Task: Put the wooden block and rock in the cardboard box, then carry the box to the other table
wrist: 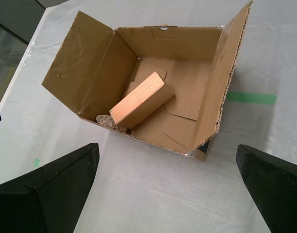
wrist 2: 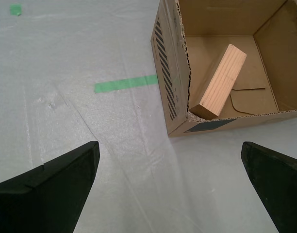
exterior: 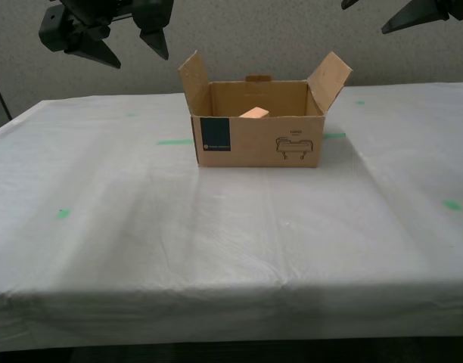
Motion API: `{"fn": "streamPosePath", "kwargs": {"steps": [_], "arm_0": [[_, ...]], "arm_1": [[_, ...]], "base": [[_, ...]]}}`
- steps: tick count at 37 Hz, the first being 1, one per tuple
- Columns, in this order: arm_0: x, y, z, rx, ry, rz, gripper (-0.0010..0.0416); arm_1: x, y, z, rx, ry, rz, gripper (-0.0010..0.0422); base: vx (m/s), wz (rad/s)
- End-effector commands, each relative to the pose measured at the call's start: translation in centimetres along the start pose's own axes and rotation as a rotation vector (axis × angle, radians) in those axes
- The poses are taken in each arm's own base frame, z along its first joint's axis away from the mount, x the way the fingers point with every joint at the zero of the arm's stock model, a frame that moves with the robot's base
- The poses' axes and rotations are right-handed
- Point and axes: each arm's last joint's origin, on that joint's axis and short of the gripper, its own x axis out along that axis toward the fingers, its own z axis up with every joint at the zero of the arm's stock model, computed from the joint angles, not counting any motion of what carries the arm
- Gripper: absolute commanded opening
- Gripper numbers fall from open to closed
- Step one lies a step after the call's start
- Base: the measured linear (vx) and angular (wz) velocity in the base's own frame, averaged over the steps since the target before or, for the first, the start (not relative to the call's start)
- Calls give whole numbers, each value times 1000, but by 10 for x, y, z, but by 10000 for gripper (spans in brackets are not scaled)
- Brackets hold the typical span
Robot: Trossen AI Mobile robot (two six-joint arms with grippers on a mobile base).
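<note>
surface point(exterior: 216, 249) white wrinkled cloth, green tape marks, fills lower exterior frame | cardboard box point(exterior: 258, 140) upper centre exterior frame, flaps up, on surface | wooden block point(wrist: 137, 99) tilted inside box, leaning over rock point(wrist: 109, 121) | my first end effector point(wrist: 168, 194) spread, holding nothing | my second end effector point(wrist 2: 173, 189) spread, holding nothing

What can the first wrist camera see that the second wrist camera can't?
Only the first wrist view shows the rock, peeking out under the wooden block's end. Only the second wrist view shows the striped printing on the cardboard box's outer wall. Both show the block leaning inside the box, green tape, and open, empty hands.
</note>
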Motion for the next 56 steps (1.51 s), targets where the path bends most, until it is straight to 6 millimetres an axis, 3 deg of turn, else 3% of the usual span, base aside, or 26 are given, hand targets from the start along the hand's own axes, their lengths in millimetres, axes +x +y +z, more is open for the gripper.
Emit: {"fn": "streamPosePath", "kwargs": {"steps": [1,56], "arm_0": [[0,0,0,2,-2,-1,394],[0,0,0,2,-2,-1,394]], "arm_1": [[0,0,0,-1,-3,3,400],[0,0,0,-1,-3,2,400]], "base": [[0,0],[0,0]]}}
